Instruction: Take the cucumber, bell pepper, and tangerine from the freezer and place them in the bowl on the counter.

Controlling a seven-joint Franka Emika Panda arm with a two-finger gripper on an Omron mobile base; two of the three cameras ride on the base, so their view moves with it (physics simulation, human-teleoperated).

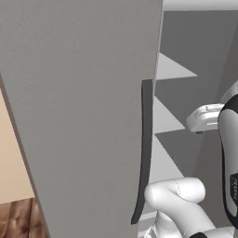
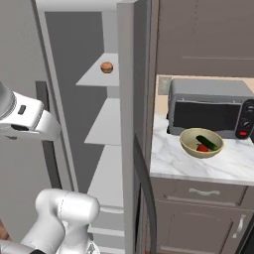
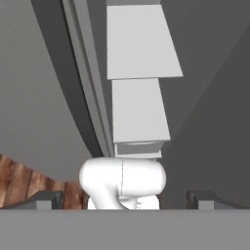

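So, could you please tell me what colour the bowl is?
The bowl is pale yellow-olive, seen best in the right base view.

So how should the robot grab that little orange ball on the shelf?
Probably around its middle. The tangerine is small and round, so the open pincer can close on its two sides anywhere. It sits alone near the back of an upper shelf in the open freezer, so coming straight in from the open front looks best.

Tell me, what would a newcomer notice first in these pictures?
The open freezer with pale shelves, a lone tangerine sitting on an upper one. On the counter to its right, the bowl already holds the cucumber and red bell pepper, before the microwave.
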